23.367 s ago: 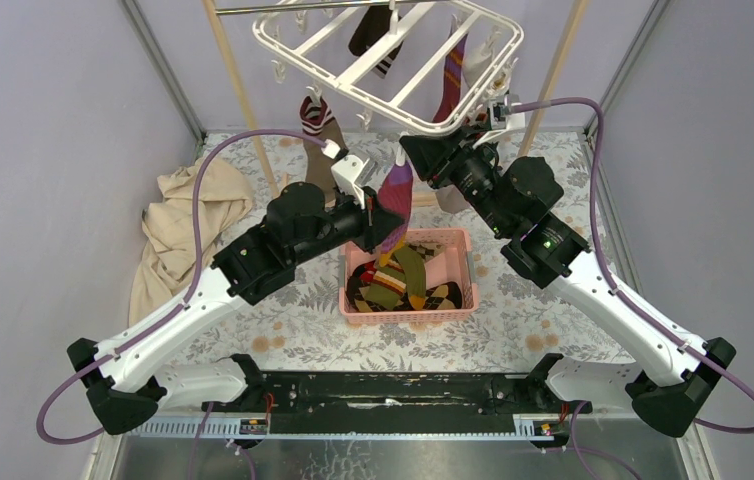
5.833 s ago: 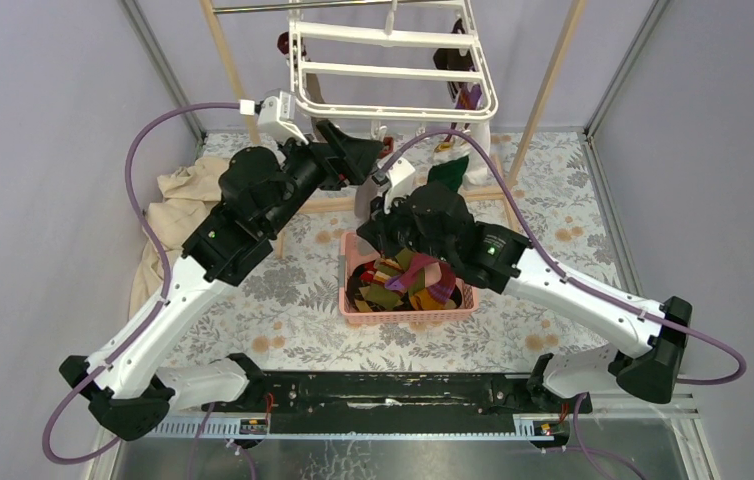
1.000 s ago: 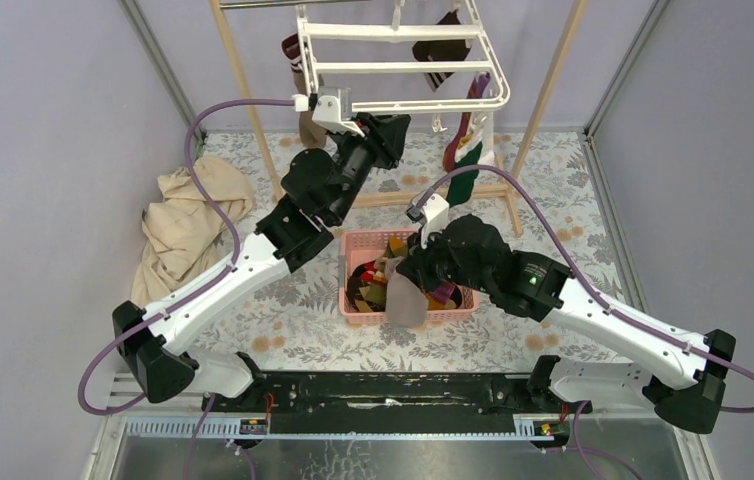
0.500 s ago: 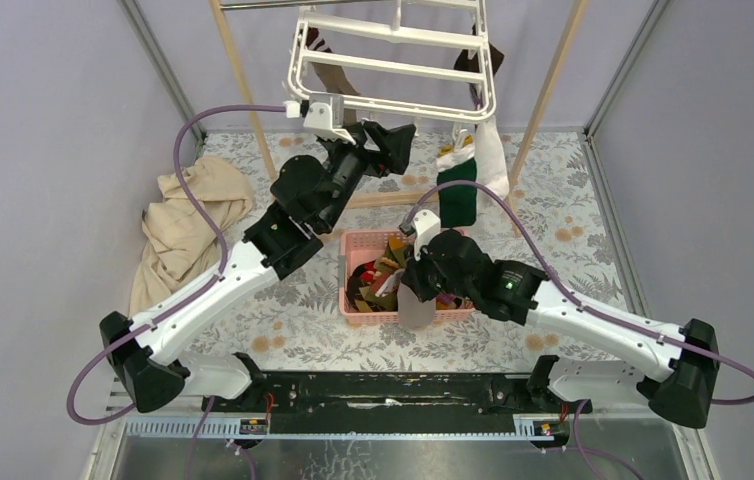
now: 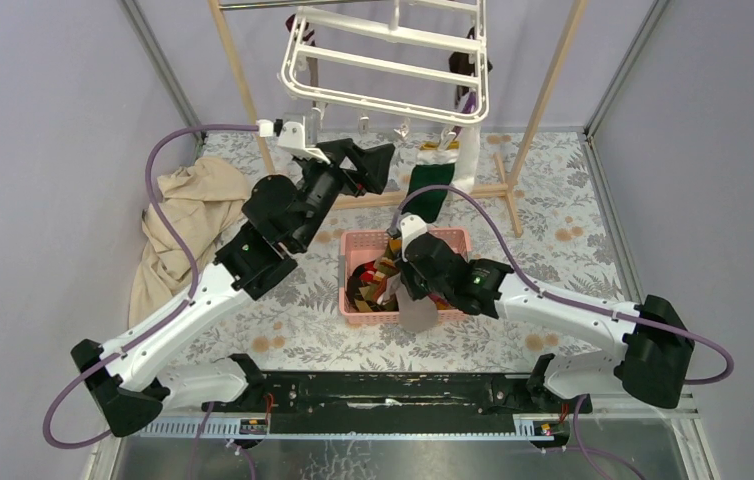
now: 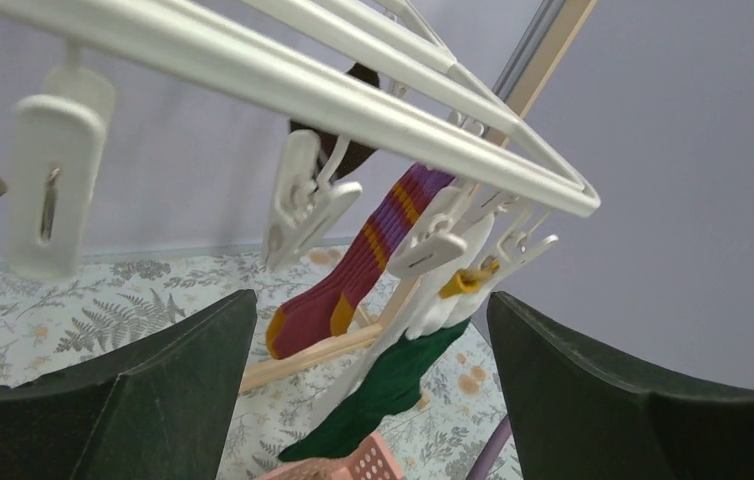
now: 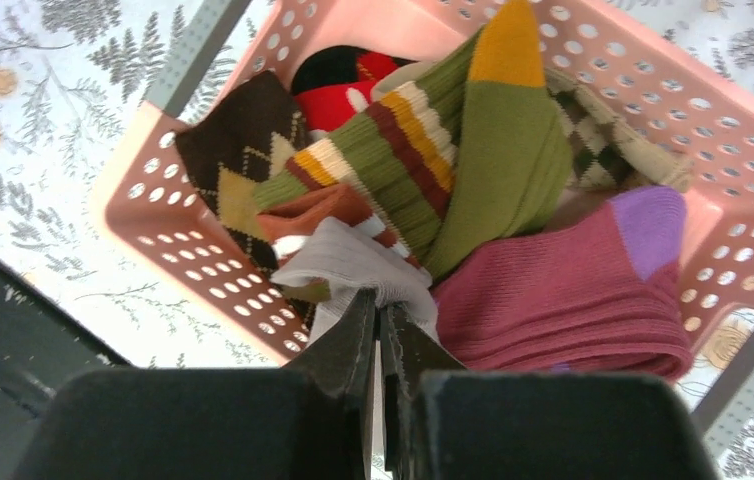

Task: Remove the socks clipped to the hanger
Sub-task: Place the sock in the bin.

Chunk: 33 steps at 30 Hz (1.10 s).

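Before left claw (image 6: 371, 305): clips (image 6: 303, 205) and striped sock (image 6: 355, 278) hang in the gap.
Basket (image 7: 148, 195): piled with socks (image 7: 513, 170).

One hanger (image 6: 283, 98), one pink basket (image 5: 363, 312), one beige cloth (image 5: 188, 215), two arms (image 5: 203, 300); heaped socks (image 7: 513, 130) uncountable

White hanger (image 6: 253, 90), green sock (image 6: 388, 385), maroon sock (image 6: 353, 275) striped purple and yellow, pink basket (image 7: 743, 230), olive striped sock (image 7: 503, 150), brown argyle sock (image 7: 238, 150), grey sock (image 7: 353, 262), beige cloth (image 5: 188, 225)
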{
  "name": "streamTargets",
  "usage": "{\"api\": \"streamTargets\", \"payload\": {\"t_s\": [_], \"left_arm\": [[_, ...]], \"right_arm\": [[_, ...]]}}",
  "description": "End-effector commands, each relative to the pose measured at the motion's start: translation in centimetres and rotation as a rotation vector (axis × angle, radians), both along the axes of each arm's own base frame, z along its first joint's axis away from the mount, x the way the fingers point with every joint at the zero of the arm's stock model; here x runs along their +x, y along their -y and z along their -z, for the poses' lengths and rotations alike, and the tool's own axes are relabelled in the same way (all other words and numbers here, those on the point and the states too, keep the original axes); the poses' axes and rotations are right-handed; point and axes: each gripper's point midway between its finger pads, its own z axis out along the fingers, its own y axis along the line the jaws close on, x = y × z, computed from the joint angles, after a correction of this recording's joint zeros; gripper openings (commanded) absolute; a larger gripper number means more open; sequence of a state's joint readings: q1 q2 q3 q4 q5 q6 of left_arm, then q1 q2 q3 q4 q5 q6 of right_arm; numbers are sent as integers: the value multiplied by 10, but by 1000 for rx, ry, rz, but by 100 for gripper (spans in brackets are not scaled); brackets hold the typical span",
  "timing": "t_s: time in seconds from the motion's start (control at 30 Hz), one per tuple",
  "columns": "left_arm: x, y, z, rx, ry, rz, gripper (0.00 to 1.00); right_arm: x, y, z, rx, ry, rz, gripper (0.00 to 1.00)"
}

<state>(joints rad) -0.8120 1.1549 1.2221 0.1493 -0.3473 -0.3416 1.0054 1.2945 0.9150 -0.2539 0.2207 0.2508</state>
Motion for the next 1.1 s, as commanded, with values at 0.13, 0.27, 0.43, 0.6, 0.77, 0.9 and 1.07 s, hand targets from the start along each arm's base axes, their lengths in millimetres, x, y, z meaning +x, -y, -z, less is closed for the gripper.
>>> {"api": "streamTargets", "payload": {"t_s": [0.13,0.27,0.43,0.6,0.77,0.9,1.07], "left_arm": [[-23,-23,5,-24,-23,9,93],[-35,-33,10,-35,-34,16,93],[-46,-48,19,-38,-56,1,97],[-51,-55,27,-35,-76,-6,99],[-52,-54,31,-29,-90,-1,99],[-52,-52,34,-25,-96,6,99],[-50,-50,40,-11,-111,8,99]], "right_arm": [[35,16,-65,50,221,130,0],[45,22,-91,16,283,153,0],[55,35,-104,-16,322,187,0],[59,48,-94,-52,300,196,0],[51,60,-63,-66,244,205,0],[38,61,-28,-52,159,176,0],[22,54,0,-3,70,139,42]]}}
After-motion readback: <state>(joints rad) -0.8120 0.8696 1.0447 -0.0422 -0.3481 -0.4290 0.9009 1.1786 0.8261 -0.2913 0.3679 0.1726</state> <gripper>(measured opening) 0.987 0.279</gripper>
